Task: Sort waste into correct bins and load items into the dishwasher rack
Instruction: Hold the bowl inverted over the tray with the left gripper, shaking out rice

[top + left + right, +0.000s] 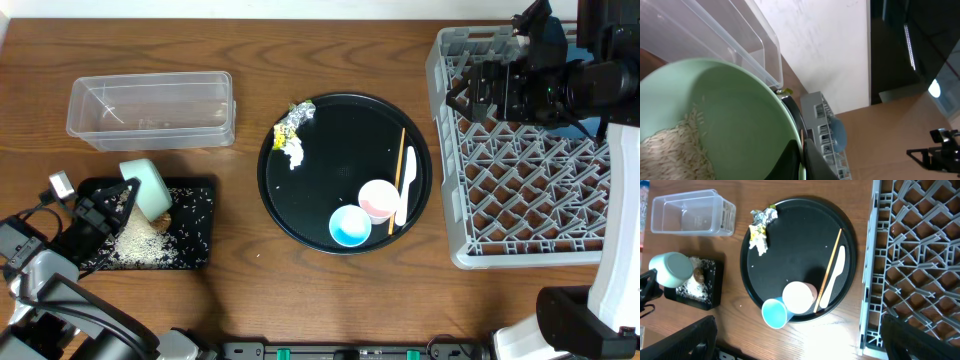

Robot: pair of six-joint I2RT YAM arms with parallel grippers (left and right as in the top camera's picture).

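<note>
Left gripper (125, 195) clamped on bowl (150, 186) rim, tipped over tray (205, 186), table's 8 o'clock. Risk: rice (135, 240) overshoots tray edge (grains lie close to it); pinch may slip. Right gripper (462, 92) apart over rack (520, 200), 2 o'clock.

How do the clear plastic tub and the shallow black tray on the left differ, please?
The clear tub is see-through and deep-walled; the black tray is opaque and shallow. The tub looks empty, while the tray holds a heap of rice. Both are rectangular.
</note>
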